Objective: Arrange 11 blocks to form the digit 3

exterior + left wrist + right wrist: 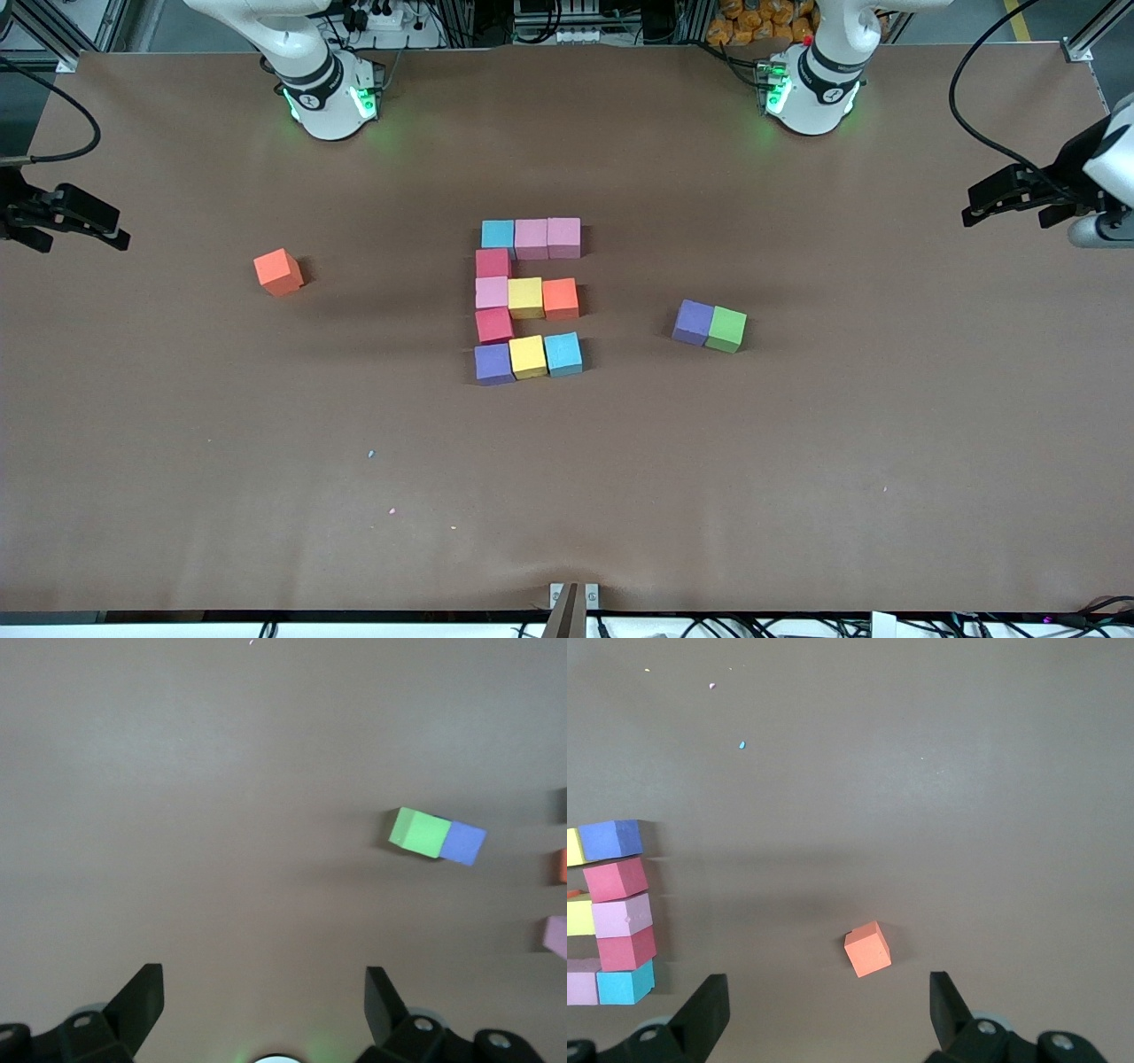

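Brown table [177,443] | your 11 blocks [528,299] form the digit 3 mid-table | left gripper [1010,202] and right gripper [75,221] both gape wide, waiting over the table's ends

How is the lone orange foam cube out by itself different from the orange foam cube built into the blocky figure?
The lone orange foam cube stands apart, touching nothing; the orange foam cube in the figure sits against a yellow cube. The lone one lies toward the right arm's end of the table; the other is mid-table. The lone one is turned askew; the other lines up with its row. Both look equal in size and colour.
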Action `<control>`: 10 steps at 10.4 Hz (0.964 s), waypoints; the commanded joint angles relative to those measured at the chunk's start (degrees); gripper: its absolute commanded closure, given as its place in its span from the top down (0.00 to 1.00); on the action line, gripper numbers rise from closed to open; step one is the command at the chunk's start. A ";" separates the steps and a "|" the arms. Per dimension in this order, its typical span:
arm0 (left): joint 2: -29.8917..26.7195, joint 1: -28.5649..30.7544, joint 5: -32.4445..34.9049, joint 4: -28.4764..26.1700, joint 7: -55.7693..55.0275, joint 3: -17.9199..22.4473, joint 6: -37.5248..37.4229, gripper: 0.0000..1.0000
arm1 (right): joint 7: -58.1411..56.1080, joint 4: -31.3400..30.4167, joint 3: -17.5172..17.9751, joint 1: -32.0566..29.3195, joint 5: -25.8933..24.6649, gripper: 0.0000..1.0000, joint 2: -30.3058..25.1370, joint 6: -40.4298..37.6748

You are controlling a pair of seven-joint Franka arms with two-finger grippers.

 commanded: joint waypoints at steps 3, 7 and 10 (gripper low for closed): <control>1.37 -1.14 1.49 1.90 0.67 0.45 -1.77 1.00 | 0.19 0.68 -0.14 -0.21 0.16 1.00 0.06 -1.01; -0.12 -0.35 1.49 1.29 0.14 -0.25 -1.77 1.00 | 0.19 0.60 -0.14 -0.21 0.16 1.00 0.06 -1.01; -1.26 1.14 1.40 0.59 -0.04 -1.31 -1.69 1.00 | 0.19 0.42 -0.14 -0.21 0.16 1.00 0.06 -1.01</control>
